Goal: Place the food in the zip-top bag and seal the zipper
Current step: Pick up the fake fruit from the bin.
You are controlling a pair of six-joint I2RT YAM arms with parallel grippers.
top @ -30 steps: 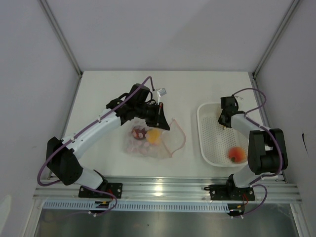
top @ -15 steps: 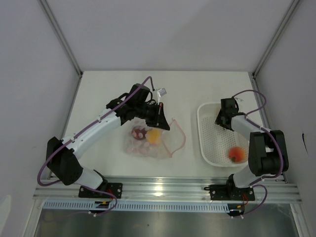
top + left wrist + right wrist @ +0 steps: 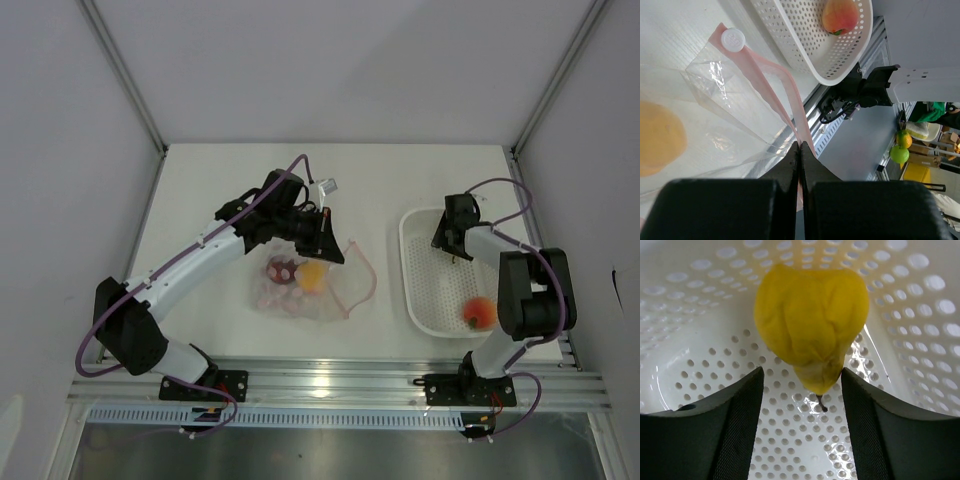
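The clear zip-top bag (image 3: 300,292) lies on the table with a dark red fruit (image 3: 281,268) and a yellow-orange fruit (image 3: 312,275) inside. My left gripper (image 3: 325,250) is shut on the bag's pink zipper (image 3: 775,75) strip, which runs between the closed fingers (image 3: 790,165) and holds the mouth up. In the white basket (image 3: 425,290), my right gripper (image 3: 801,372) stands open around the narrow end of a yellow fruit (image 3: 810,320), not touching it. An orange-red fruit (image 3: 480,312) rests at the basket's near end.
A round white tab (image 3: 733,39) sits at the end of the zipper strip. The basket (image 3: 805,55) stands right of the bag. An aluminium rail (image 3: 340,385) runs along the near table edge, and white walls enclose the table.
My right gripper has opened wider and shifted slightly in the far end of the basket. The left arm and the bag have not moved.
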